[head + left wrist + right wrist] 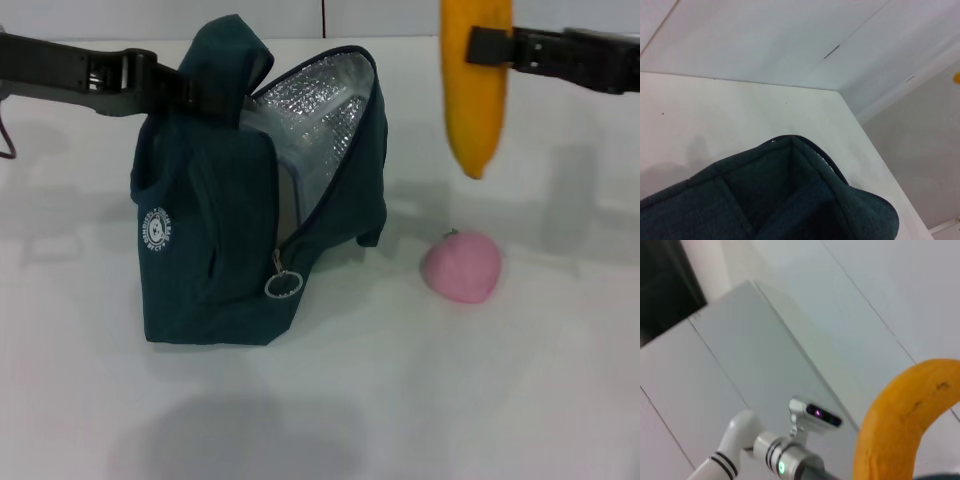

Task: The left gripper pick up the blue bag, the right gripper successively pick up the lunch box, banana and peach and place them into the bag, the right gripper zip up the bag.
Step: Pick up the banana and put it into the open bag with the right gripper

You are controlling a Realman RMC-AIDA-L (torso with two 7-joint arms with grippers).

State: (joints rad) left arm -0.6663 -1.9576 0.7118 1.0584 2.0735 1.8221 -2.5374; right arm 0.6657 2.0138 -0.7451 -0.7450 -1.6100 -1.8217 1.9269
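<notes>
The blue bag (230, 240) stands upright on the white table with its top open, showing silver foil lining (320, 120). My left gripper (205, 88) is shut on the bag's handle and holds the bag up; its fabric fills the lower part of the left wrist view (790, 200). The lunch box (285, 165) shows as a clear edge inside the opening. My right gripper (490, 45) is shut on the banana (476, 100), which hangs vertically in the air above and right of the bag. The banana also shows in the right wrist view (900, 425). The peach (462, 266) lies on the table right of the bag, below the banana.
The bag's ring zipper pull (283, 285) hangs at the front corner, and a white round logo (155, 232) is on its side. The white table (400, 400) extends in front. The right wrist view shows the left arm's green-ringed wrist (782, 467).
</notes>
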